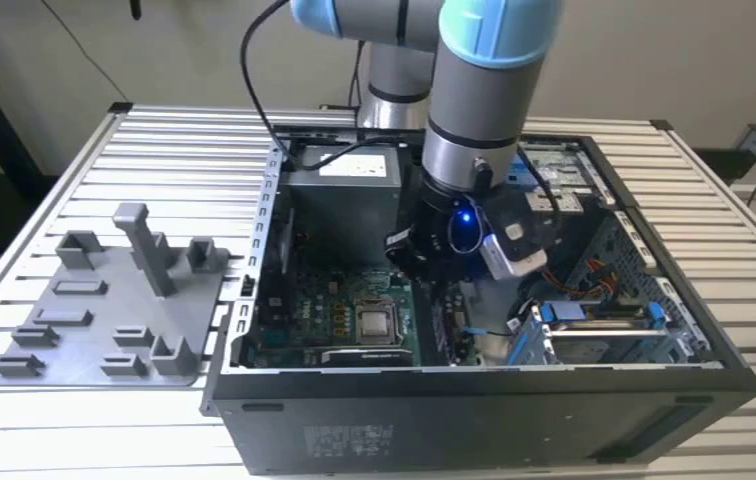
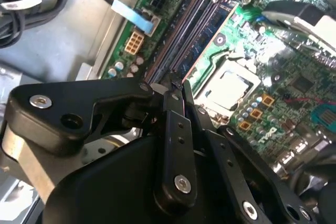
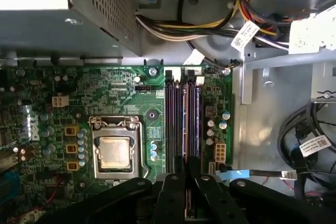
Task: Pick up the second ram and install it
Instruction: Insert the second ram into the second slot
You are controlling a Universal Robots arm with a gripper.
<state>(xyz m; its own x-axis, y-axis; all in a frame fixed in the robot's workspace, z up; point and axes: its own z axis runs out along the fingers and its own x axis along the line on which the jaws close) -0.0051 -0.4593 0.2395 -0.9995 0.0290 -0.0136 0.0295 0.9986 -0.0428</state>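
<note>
The second ram is most likely edge-on between the fingertips, above or already down in the memory slots (image 3: 182, 121), which sit right under the gripper (image 2: 176, 83) at the middle of the exterior view, inside the open computer case (image 1: 698, 345). The pincer looks pressed together, and a stick most likely sits in that pinch. Watch for a slight tilt or offset over the slot, since pushing down then could jam the stick, leave one end unlatched or strain the motherboard (image 3: 121, 93).
</note>
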